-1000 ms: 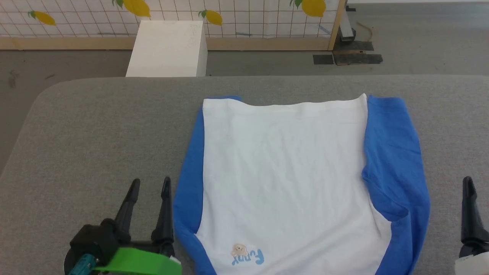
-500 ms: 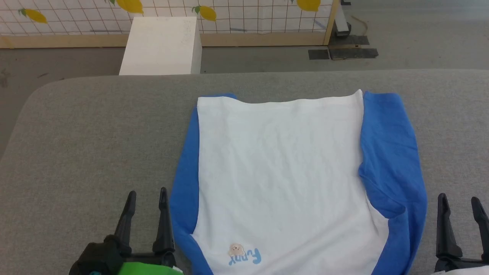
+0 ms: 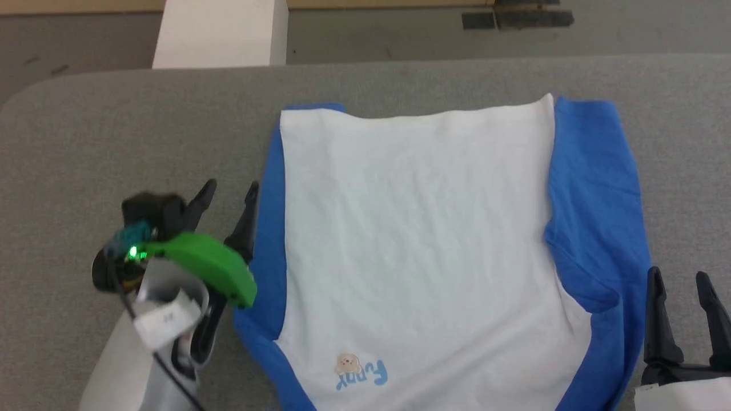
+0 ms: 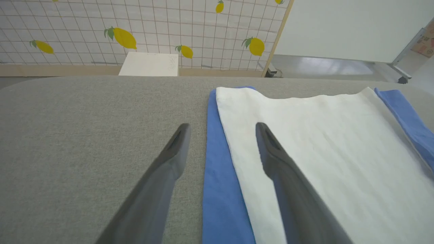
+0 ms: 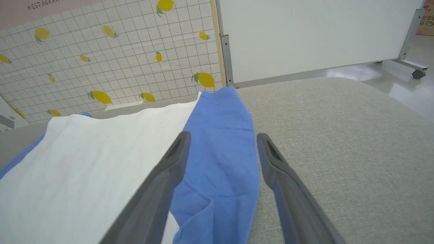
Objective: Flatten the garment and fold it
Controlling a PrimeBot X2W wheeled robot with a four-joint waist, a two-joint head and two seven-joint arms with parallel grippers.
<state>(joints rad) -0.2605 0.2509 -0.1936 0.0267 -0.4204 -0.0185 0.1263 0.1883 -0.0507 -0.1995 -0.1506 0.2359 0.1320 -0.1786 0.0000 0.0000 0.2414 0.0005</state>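
Head view, garment: the garment (image 3: 422, 240) lies spread front-up on the grey bench (image 3: 114, 142), with the chest print (image 3: 362, 374) nearest the robot and the hem (image 3: 417, 114) at the far side (the neck runs off the bottom edge).
Head view, sleeves: the left sleeve (image 3: 268, 228) is a narrow blue strip along the white body. The right sleeve (image 3: 594, 217) is wider, with cloth bunched in its lower half.
Head view, tools: the left tool (image 3: 231, 185) is wide and empty, its inner finger at the left sleeve's edge. The right tool (image 3: 678, 274) is wide and empty, just beside the right sleeve.
Left wrist view: the left tool (image 4: 222, 126) is spread wide and straddles the blue strip, one finger over bare bench, the other over white cloth. Whether it touches the cloth I cannot tell.
Right wrist view: the right tool (image 5: 223, 135) is spread wide and straddles the right sleeve, with nothing pinched.
Done, by my reading: the flattening is mostly there; the body is smooth bar faint wrinkles.
Left to do: ease out the right sleeve's bunch, then every fold, none yet begun.
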